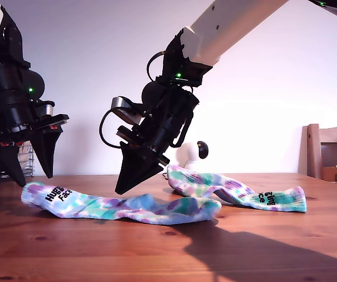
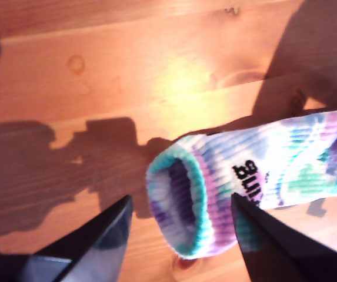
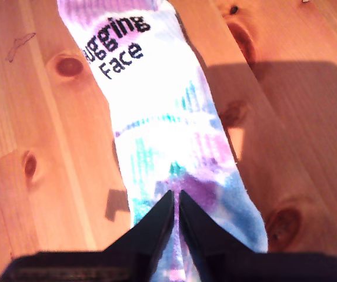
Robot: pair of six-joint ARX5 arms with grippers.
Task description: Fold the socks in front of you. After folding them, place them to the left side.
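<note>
Socks (image 1: 156, 205) under tilted second end effector (image 1: 134, 176)

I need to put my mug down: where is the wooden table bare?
Bare brown wooden table lies across the exterior view's foreground, in front of the front tie-dyed ribbed sock. Crowded: the middle, where my second claw pinches it beside the rear tie-dyed sock, and under my first claw.

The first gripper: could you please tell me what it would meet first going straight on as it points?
Probably the open cuff of the teal, purple and white tie-dyed ribbed sock, between my first gripper's open jaws; depth is unclear.
</note>
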